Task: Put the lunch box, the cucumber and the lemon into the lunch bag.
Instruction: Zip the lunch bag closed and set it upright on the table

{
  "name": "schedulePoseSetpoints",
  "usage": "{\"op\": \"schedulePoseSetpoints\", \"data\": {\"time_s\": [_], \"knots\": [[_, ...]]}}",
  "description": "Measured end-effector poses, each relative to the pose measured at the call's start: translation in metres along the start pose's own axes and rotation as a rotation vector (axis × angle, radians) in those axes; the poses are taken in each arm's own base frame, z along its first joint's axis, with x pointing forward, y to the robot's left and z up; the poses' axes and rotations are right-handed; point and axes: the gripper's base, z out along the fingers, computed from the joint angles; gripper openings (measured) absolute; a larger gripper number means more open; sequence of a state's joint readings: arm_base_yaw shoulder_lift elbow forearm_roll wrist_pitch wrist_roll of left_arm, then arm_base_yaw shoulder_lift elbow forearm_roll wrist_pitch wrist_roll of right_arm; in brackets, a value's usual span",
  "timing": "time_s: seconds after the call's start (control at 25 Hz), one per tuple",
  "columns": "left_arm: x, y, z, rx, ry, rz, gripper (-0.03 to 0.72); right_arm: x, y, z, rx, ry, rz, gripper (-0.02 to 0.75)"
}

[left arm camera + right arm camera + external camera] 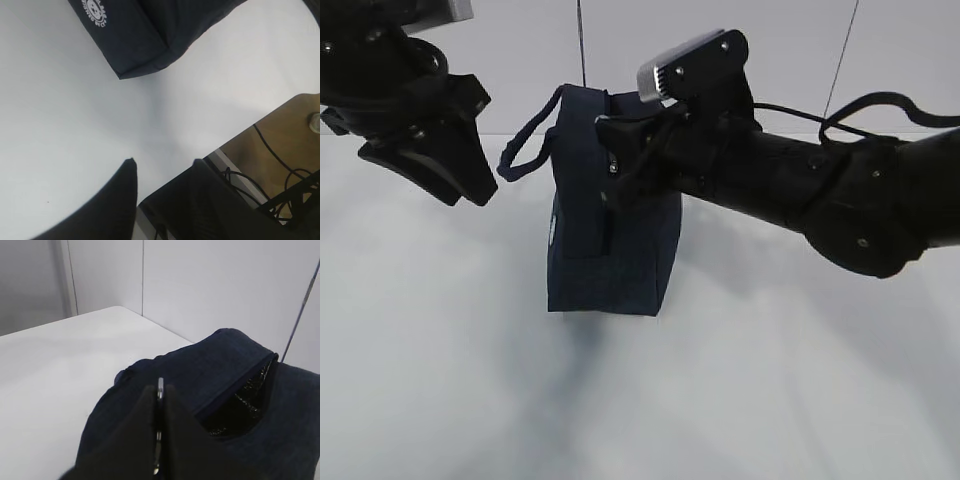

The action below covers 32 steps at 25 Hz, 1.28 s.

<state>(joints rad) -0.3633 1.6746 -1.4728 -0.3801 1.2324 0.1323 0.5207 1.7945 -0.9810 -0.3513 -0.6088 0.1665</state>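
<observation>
On the white table stands the navy lunch bag, upright near the middle, one loop handle arching out toward my left side. My right gripper is at the top of the bag, jaws pressed together on the silver ring pull, whose thin metal edge shows between my fingertips in the right wrist view. Just beyond it the bag's mouth gapes a little, and a dark, shiny lining shows inside the slit. My right arm reaches in from the right and crosses above the bag's upper corner. My left gripper hangs in the air well to the left of the bag, touching nothing, its two dark fingers parted with only bare table between them. From that wrist I see the bag's lower corner and a white round logo printed on its side, and past the table's edge some cables on a brown floor. The lunch box, cucumber and lemon are not in any of my views.
</observation>
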Motion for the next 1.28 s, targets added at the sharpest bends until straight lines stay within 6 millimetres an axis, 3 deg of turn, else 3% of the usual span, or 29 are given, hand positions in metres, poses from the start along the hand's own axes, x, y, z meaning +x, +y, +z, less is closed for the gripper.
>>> {"op": "schedulePoseSetpoints", "data": {"time_s": [0.36, 0.8, 1.28], "knots": [[-0.002, 0.000, 0.000, -0.004, -0.027, 0.037, 0.255, -0.027, -0.012, 0.014, 0.056, 0.057, -0.009, 0.000], [-0.016, 0.000, -0.001, -0.007, -0.176, 0.106, 0.255, -0.049, -0.024, 0.022, 0.139, 0.149, 0.189, 0.000], [-0.036, -0.005, 0.036, 0.054, -0.238, 0.154, 0.287, -0.054, -0.028, 0.022, 0.193, 0.211, 0.341, 0.000]]}}
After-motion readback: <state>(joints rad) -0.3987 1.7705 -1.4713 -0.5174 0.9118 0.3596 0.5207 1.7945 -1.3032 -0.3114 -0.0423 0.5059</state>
